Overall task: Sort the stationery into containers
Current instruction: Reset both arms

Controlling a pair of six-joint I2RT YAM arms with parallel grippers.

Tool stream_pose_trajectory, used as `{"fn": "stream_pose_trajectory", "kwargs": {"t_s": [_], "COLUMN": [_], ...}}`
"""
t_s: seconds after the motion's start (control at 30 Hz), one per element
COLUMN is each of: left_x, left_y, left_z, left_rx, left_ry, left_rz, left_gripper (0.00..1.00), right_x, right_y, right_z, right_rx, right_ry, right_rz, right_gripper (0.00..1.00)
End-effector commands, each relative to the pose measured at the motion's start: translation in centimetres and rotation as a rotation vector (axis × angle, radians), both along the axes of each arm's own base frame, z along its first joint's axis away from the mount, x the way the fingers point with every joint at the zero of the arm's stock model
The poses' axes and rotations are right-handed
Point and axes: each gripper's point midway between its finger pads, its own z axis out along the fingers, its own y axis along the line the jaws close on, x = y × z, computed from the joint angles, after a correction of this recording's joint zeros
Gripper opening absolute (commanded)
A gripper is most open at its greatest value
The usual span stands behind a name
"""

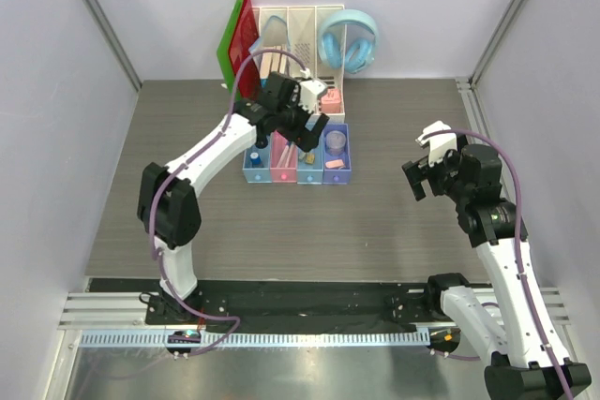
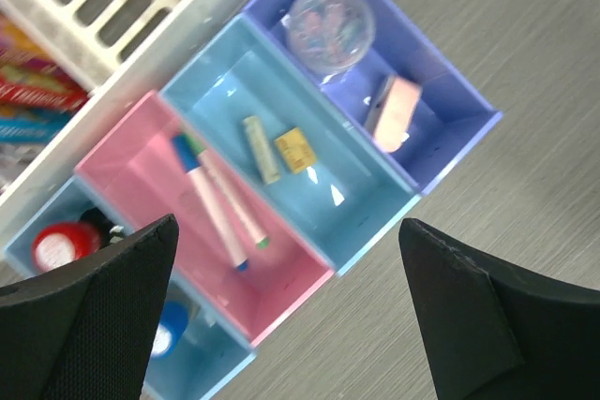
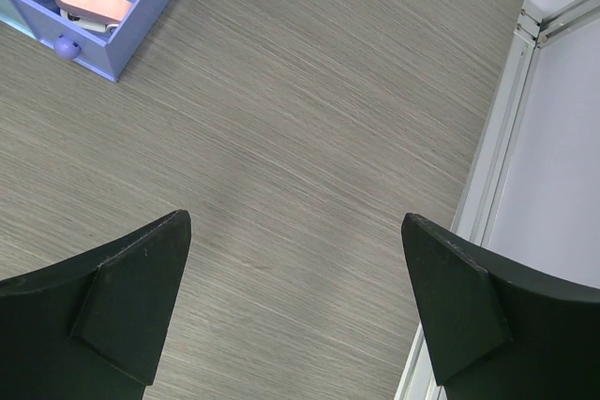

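Note:
The joined row of four trays [image 1: 323, 181] stands at the back centre. In the left wrist view the purple-blue tray [image 2: 459, 142] holds a grey-blue round piece [image 2: 330, 18] and a pink clip [image 2: 398, 111]. The light blue tray [image 2: 375, 222] holds a pale yellow stick and a small yellow block. The pink tray [image 2: 295, 299] holds both white markers [image 2: 220, 199]. The end light blue tray holds the red-topped stamp [image 2: 61, 243] and a blue round thing [image 2: 171, 328]. My left gripper [image 2: 287, 222] hovers open and empty above the trays [image 1: 286, 133]. My right gripper [image 1: 415, 178] is open and empty over bare table [image 3: 295, 217].
A white slotted file organizer [image 1: 300, 30] stands right behind the trays, with red-green folders [image 1: 239, 39] at its left and light blue headphones [image 1: 349, 39] at its right. The purple-blue tray's corner [image 3: 94, 44] shows in the right wrist view. A metal rail [image 3: 492, 185] runs along the right wall.

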Motion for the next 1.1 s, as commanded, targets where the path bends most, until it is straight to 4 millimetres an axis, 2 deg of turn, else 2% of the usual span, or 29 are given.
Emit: {"fn": "stream_pose_trajectory", "kwargs": {"t_s": [0.0,0.03,0.13,0.17,0.23,0.27,0.47,0.53,0.57,0.6,0.7,1.07], "left_x": [0.3,0.2,0.2,0.2,0.0,-0.1,-0.6,-1.0,-1.3,-1.5,-2.0,-2.9], "left_y": [3.4,4.0,5.8,6.5,7.7,8.1,11.2,11.9,12.1,12.4,13.2,16.7], "left_z": [2.5,3.2,2.7,3.4,3.2,4.2,3.7,4.0,3.5,3.9,3.4,4.5], "left_rx": [-0.036,-0.043,-0.028,-0.037,-0.039,-0.056,-0.029,-0.021,-0.013,-0.016,-0.008,-0.08], "left_ry": [-0.038,-0.049,-0.042,-0.054,-0.052,-0.075,-0.082,-0.098,-0.089,-0.105,-0.103,-0.144], "left_rz": [0.084,0.093,0.136,0.149,0.176,0.186,0.288,0.304,0.306,0.311,0.327,0.385], "left_gripper": [1.0,1.0,1.0,1.0,1.0,1.0,1.0,1.0,1.0,1.0,1.0,1.0], "right_x": [0.2,0.2,0.3,0.3,0.3,0.3,0.8,0.9,0.9,0.9,1.0,1.9], "right_y": [0.2,0.2,0.3,0.5,0.6,0.6,0.5,0.5,0.5,0.5,0.6,0.5], "right_z": [0.0,-0.1,-0.1,-0.2,-0.3,-0.2,-0.6,-0.4,-0.3,-0.1,-0.1,-0.4], "right_rx": [0.003,0.005,0.013,0.016,0.021,0.023,0.033,0.041,0.043,0.045,0.062,0.119], "right_ry": [-0.008,-0.004,-0.003,0.002,0.003,-0.001,0.0,-0.005,-0.01,-0.017,-0.019,-0.039], "right_rz": [0.012,0.011,0.016,0.021,0.025,0.028,0.004,0.002,-0.002,-0.002,-0.005,-0.064], "right_gripper": [1.0,1.0,1.0,1.0,1.0,1.0,1.0,1.0,1.0,1.0,1.0,1.0]}}
